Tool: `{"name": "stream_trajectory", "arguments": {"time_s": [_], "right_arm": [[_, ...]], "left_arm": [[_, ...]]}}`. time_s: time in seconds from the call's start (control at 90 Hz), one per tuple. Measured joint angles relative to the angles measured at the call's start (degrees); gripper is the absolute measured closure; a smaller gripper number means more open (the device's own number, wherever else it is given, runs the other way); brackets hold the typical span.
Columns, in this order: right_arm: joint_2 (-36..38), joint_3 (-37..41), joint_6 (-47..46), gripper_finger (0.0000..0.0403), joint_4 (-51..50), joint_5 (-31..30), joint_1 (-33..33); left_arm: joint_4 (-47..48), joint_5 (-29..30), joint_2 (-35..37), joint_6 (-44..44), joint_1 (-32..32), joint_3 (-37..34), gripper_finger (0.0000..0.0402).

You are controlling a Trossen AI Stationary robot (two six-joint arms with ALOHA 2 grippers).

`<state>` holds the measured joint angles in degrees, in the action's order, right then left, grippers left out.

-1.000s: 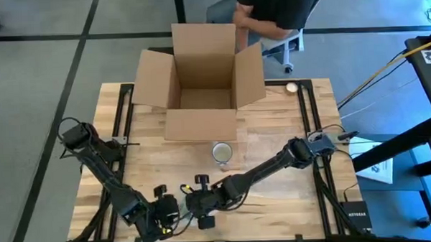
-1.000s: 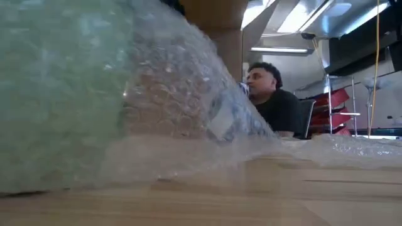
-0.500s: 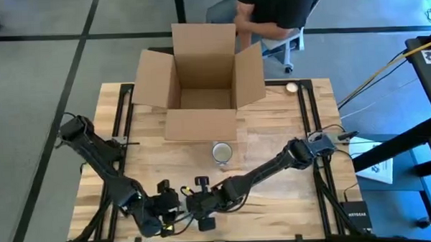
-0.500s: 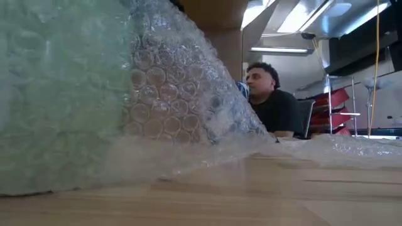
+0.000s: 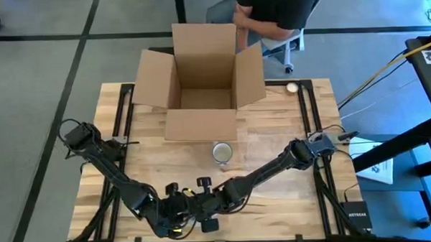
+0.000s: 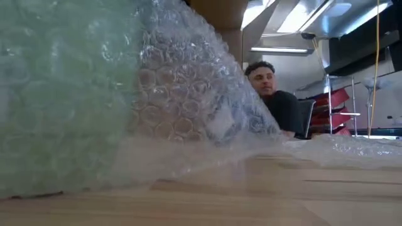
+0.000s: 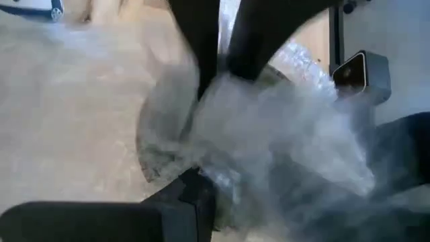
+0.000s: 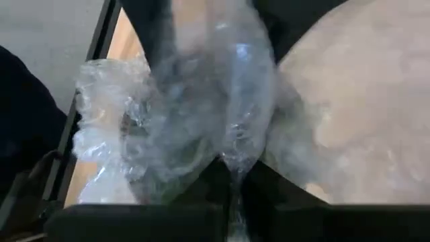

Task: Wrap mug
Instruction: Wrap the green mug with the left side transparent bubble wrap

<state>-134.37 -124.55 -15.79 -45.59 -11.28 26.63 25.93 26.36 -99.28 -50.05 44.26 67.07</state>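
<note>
Met at six o'clock on the table [image 5: 273, 133], near its front edge: left gripper [image 5: 177, 213] and right gripper [image 5: 204, 207] almost touching, both on the bubble wrap [image 6: 157, 100]. Judged closed on the sheet in each case: in the right wrist view, film pinched between the two dark fingers [image 8: 228, 181]; in the left wrist view, film bunched at the fingers [image 7: 195, 195], though blurred there. Probably held this way so as to lift the near edge of the sheet clear of the wood and wrap it around the mug. Stood the mug at the grippers, inside the wrap, with a separate round object at twelve o'clock from them, just in front of the open cardboard box [image 5: 200, 78] at the far side. Barely readable in the high view, the clear sheet; only both arms, round object and box laid out plainly. Filled in by the low view instead: wrap raised high and close to the lens, bubbles distinct, hiding the grippers but letting the green mug show through, with a person [image 6: 276, 94] seated beyond the table.
</note>
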Motion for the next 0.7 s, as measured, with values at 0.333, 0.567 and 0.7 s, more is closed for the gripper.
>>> {"name": "stream_trajectory", "arguments": {"time_s": [0.333,0.567,0.7], "right_arm": [[0.6,-9.1,-0.7,0.0398,-14.7,-0.3,-0.1],[-3.0,-4.7,-0.9,0.0398,-1.6,4.8,0.0],[-4.5,-3.5,-2.4,0.0398,-1.7,3.6,0.1]], "left_arm": [[-0.1,-0.4,-0.1,0.0,0.0,-0.2,0.0291],[0.3,-0.3,-0.3,-0.1,0.0,-0.4,0.0291],[0.2,0.3,0.4,-0.1,0.2,-0.4,0.0291]]}}
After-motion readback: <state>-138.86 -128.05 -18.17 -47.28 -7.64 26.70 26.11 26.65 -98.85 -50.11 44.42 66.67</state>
